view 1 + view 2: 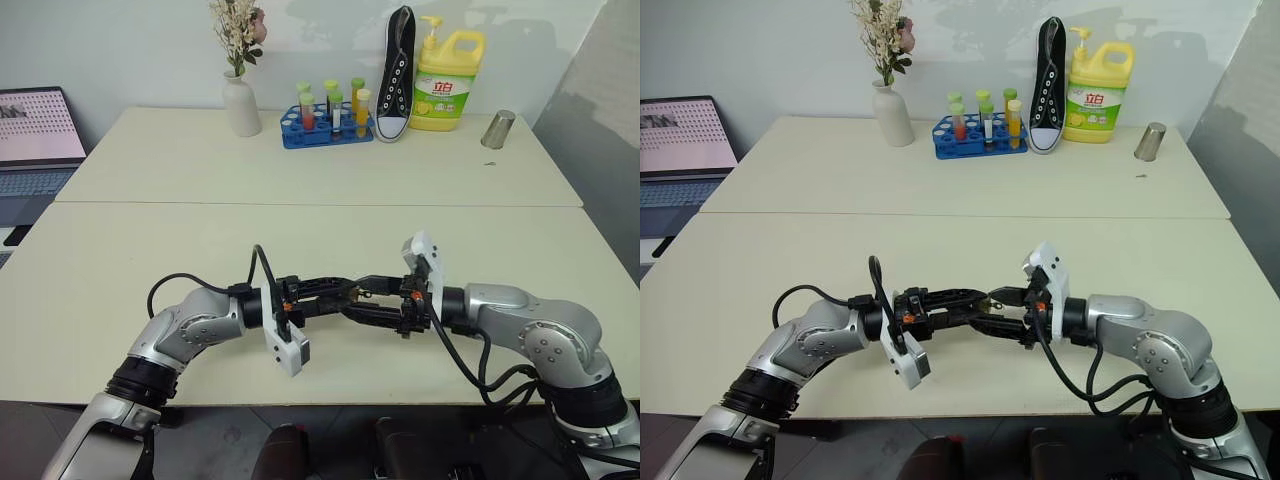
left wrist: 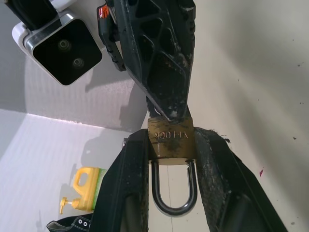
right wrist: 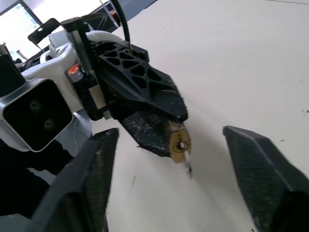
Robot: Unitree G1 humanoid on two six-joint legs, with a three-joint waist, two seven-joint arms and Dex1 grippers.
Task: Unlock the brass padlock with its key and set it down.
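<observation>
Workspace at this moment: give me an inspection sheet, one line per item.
Surface: pale table, two tops butted together.
Job's things: brass padlock held off the table, shackle popped open; key in its keyhole.
Clutter: vase, tube rack, shoe, detergent bottle, metal cup along the far edge.
Grippers: left claw clamps the padlock; right claw open around the key.
Cables: black loops at both wrists.
Surroundings: laptop, white wall.

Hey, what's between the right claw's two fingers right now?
In the right wrist view, the key sticking out of the brass padlock, which the left claw grips; both fingers stand clear.
</observation>
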